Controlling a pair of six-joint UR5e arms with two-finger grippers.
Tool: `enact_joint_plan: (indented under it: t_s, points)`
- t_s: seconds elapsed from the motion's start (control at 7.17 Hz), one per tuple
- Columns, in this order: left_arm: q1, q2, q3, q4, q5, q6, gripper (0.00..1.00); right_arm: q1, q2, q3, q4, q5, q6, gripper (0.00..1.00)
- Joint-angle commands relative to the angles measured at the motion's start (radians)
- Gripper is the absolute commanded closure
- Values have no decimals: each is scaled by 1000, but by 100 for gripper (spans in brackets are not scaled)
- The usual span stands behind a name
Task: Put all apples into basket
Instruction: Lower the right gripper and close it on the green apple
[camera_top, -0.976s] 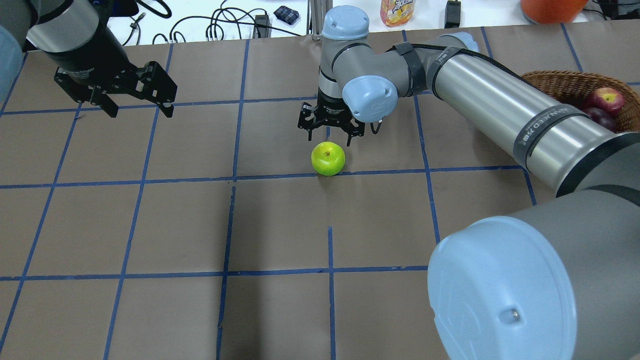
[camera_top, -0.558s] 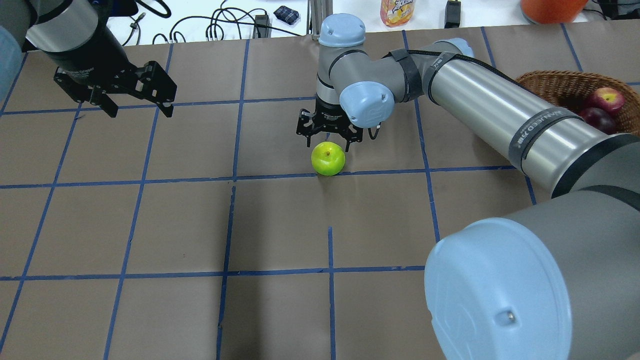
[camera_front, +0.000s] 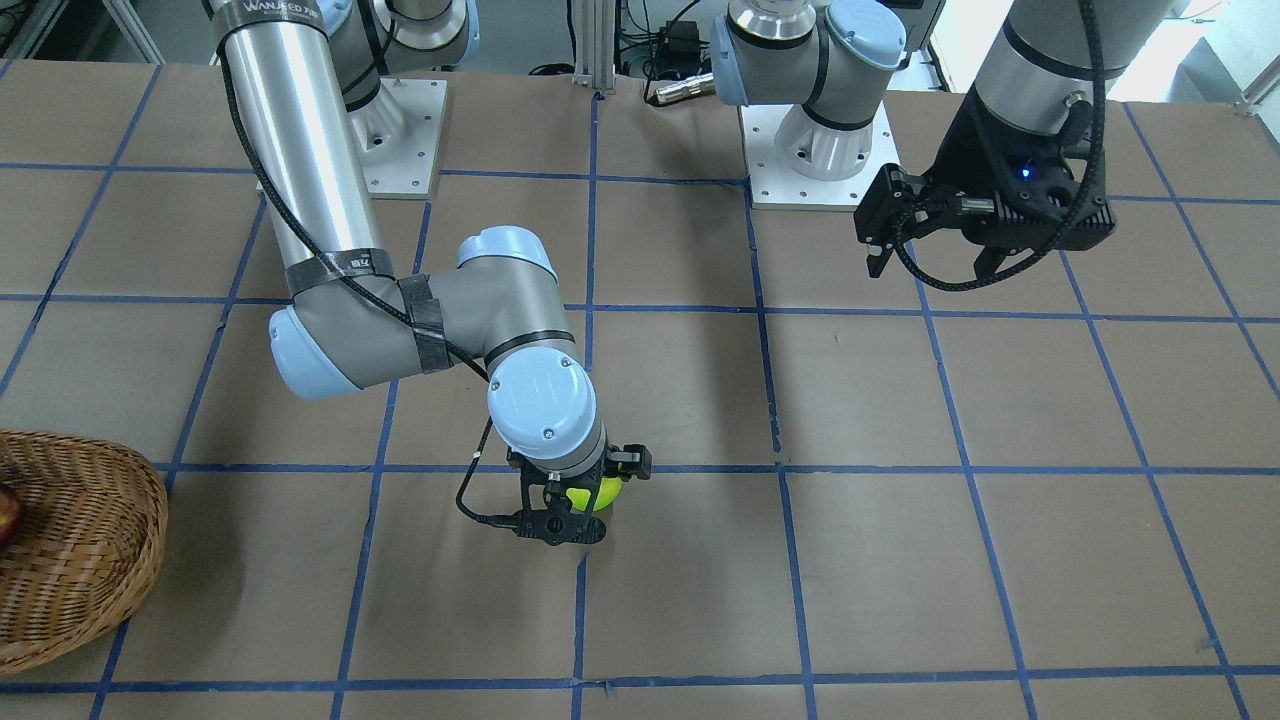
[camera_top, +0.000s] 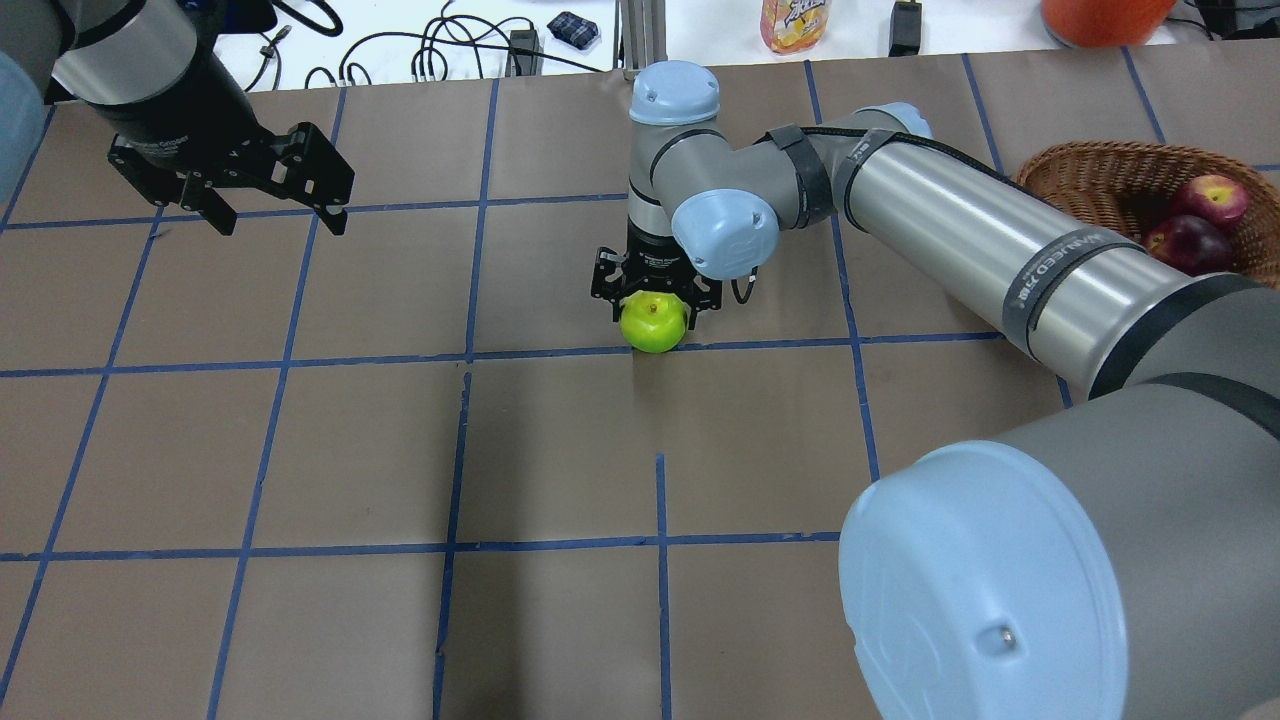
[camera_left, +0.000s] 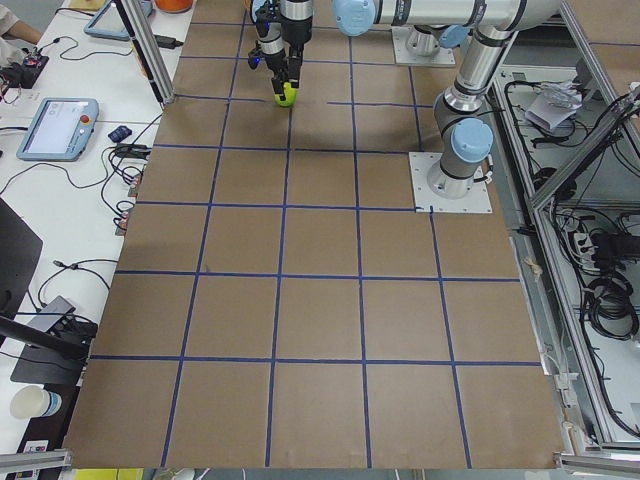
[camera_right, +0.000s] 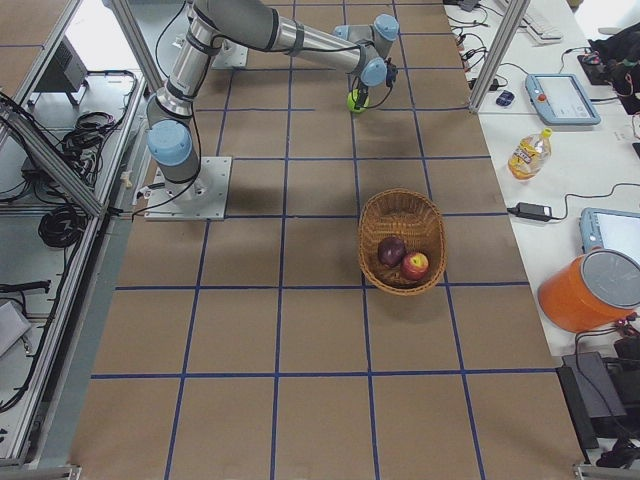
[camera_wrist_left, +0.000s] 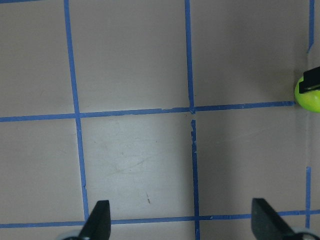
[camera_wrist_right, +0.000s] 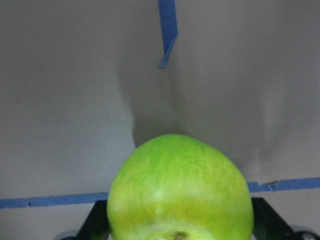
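One wide table (camera_top: 300, 450), covered in brown paper and marked into squares with blue tape, fills the scene. Two robot arms reach over it. The right arm (camera_top: 960, 240) stretches from the robot's right side to the table's middle, its wrist pointing straight down. The left arm (camera_top: 150, 70) hangs above the table on the robot's left, well apart from everything else.

A shallow oval wicker basket (camera_top: 1090, 165) sits at the table's right end. Inside it lie a red apple (camera_top: 1212, 198) and a dark maroon apple (camera_top: 1190, 243), touching each other.

The left gripper (camera_top: 278, 210) holds nothing, its jaws spread wide over bare paper.

The right gripper (camera_top: 654, 296) is lowered around the third fruit, with its jaws spread and one finger on each side. From its wrist camera, the dark fingers (camera_wrist_right: 97, 222) flank the fruit closely, and no squeeze is evident.

The green apple (camera_wrist_right: 180, 195) rests on the table just beside a blue tape line, stem dimple facing up, well apart from the basket.

Judging by its glossy skin and round shape, this apple is likely firm, fairly heavy for its size, and slippery. It could roll or squirt out of a shallow pinch. The surest hold is probably across its widest middle, pads level on opposite sides, with moderate pressure.
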Motion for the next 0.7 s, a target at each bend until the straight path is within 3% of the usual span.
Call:
enact_joint_plan:
  t_s: [0.0, 0.14, 0.28, 0.42, 0.56]
  points:
    - [-5, 2, -1, 0, 1, -1, 0, 0, 0, 3, -29, 1, 4, 14]
    - [0, 2, 1, 0, 0, -2, 0, 0, -1, 1, -40, 5, 4, 68]
    - [9, 0, 2, 5, 0, 2, 0, -3, -8, -5, -37, 0, 4, 88]
    - [12, -27, -1, 21, 5, 6, 0, -6, -41, -6, 5, -3, 6, 96]
    - [9, -29, -1, 46, -1, 2, 0, -41, -104, -12, 78, -6, -2, 96]
